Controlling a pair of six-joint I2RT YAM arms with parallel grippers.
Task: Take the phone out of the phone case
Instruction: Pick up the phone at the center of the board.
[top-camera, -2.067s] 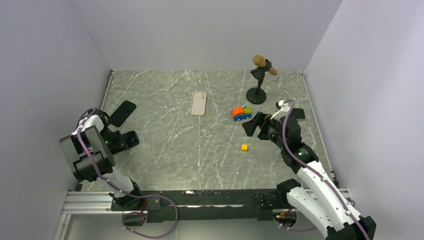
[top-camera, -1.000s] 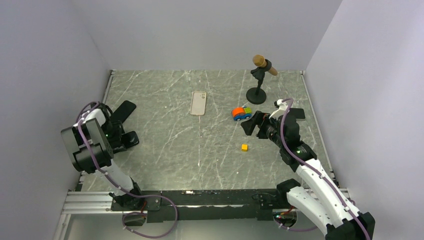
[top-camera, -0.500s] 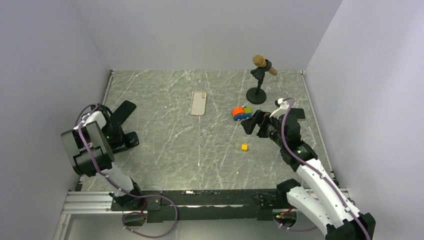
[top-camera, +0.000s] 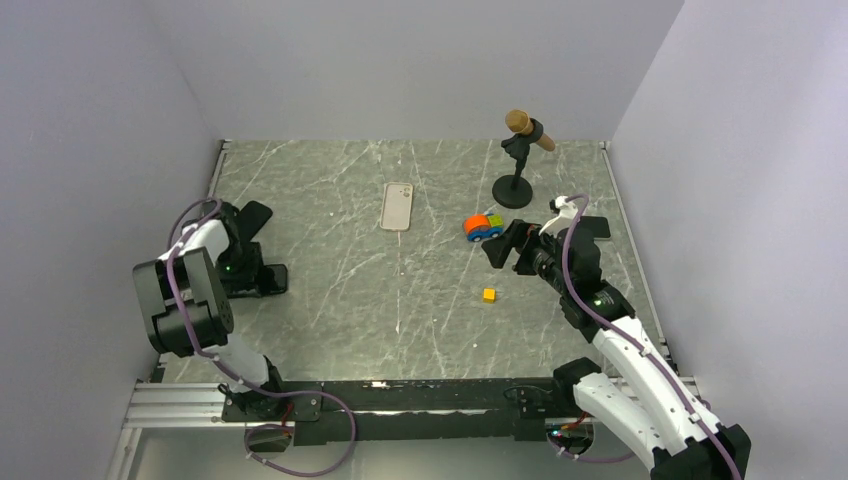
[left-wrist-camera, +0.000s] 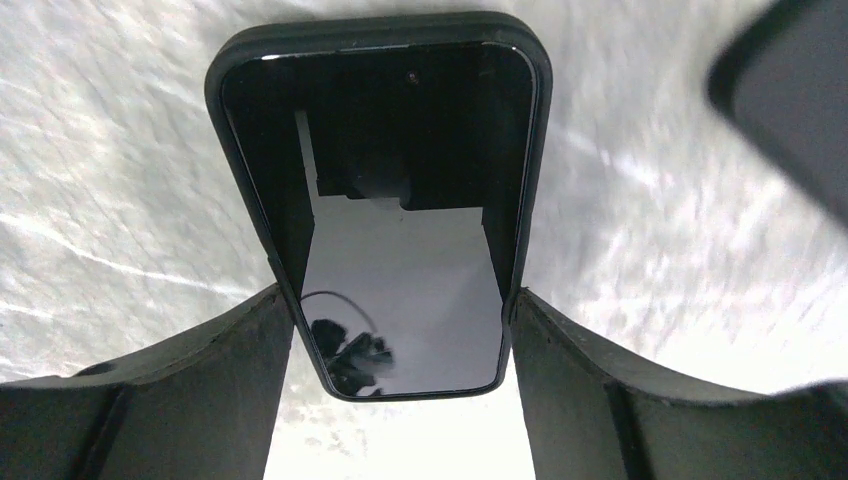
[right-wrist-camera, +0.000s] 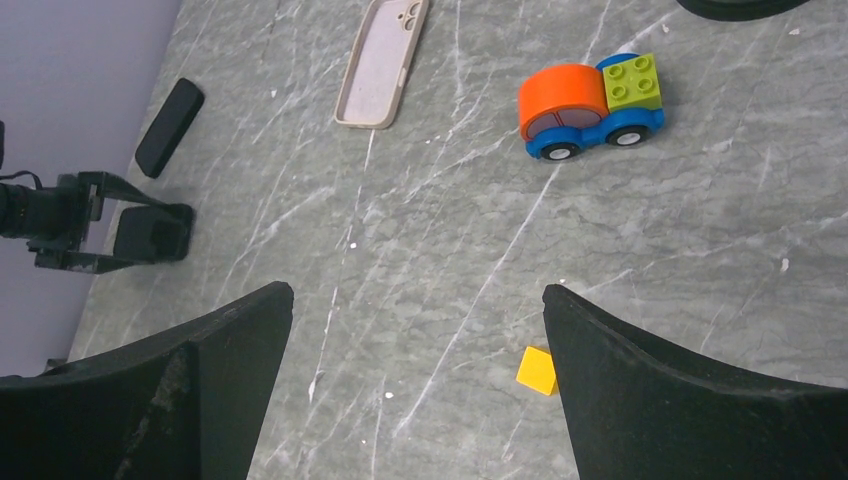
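Near the table's (top-camera: 400, 300) left edge, your left gripper (top-camera: 268, 278) pinches the black phone case (left-wrist-camera: 247, 170) across its long sides near one short end, with the phone (left-wrist-camera: 400, 150) seated inside and its glass showing. Expect a stiff, slick, breakable phone in what is probably a softer, grippier rim: hold the case walls, not the glass, and peel back a corner lip rather than squeezing harder. Your right gripper (right-wrist-camera: 415, 292) hangs spread wide and empty over the table's right side.

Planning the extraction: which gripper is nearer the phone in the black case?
Left. The left gripper has the black-cased phone between its fingers; the right gripper hangs across the table beside the toy car.
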